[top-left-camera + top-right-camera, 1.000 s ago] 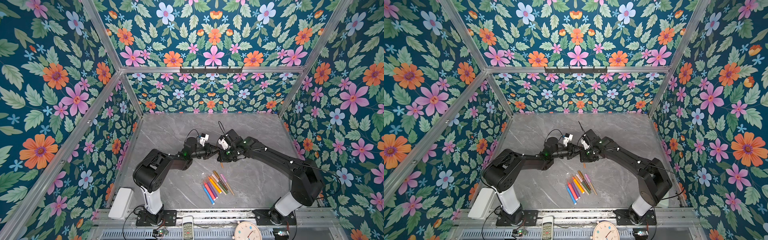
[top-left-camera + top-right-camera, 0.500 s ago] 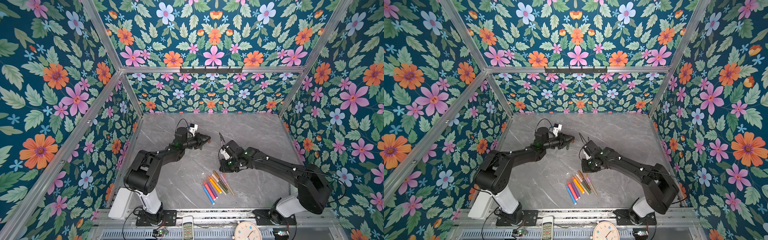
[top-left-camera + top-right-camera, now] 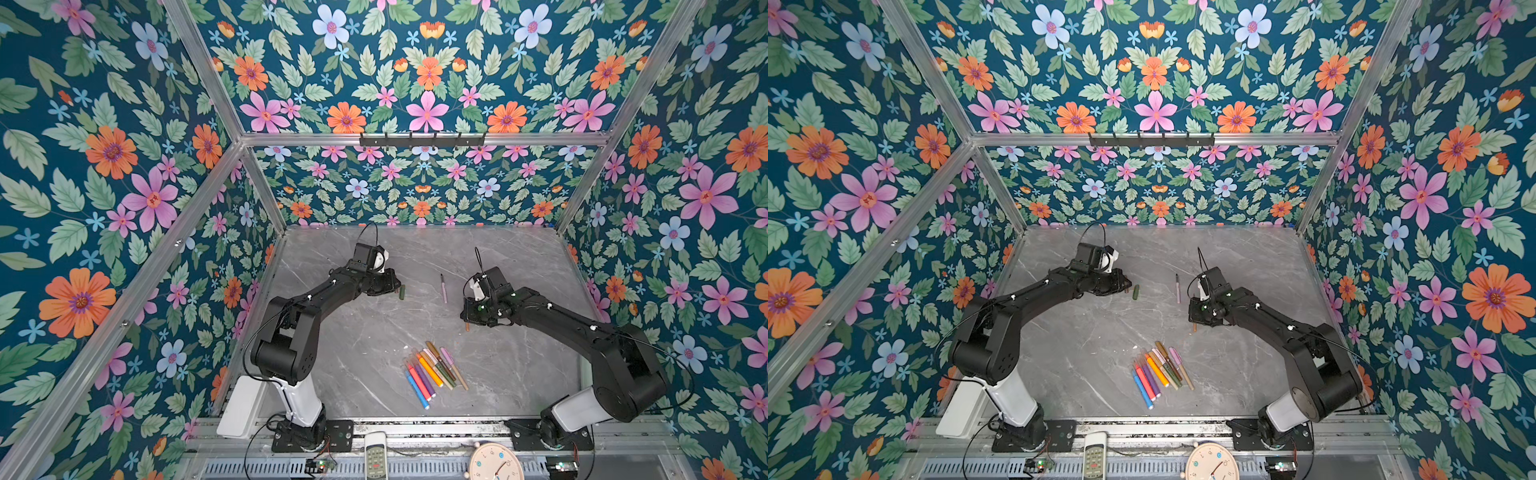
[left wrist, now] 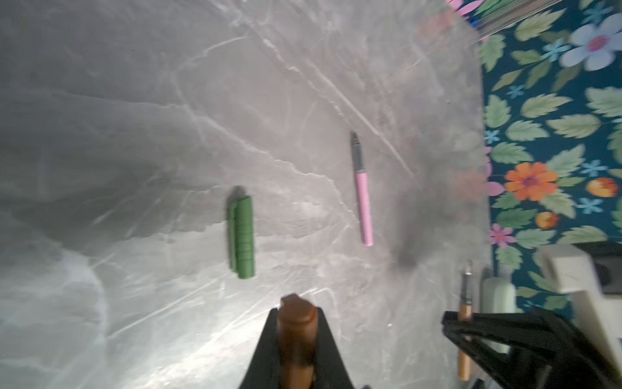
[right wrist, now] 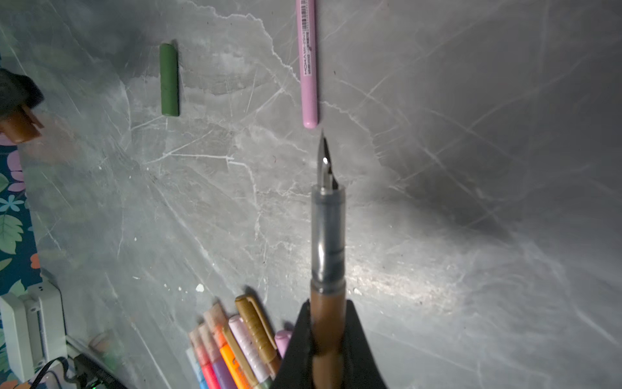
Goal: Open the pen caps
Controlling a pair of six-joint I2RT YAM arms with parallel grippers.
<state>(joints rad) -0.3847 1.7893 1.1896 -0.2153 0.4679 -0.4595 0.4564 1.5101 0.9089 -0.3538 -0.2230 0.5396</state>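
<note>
Brown cap clenched in left pincer, uncapped brown pen clenched in right pincer

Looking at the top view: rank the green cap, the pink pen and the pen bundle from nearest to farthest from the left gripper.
From the left gripper, in a top view:
1. the green cap, just off its tip.
2. the pink pen, farther toward the right arm's side.
3. the pen bundle, toward the front, plainly farthest.
</note>
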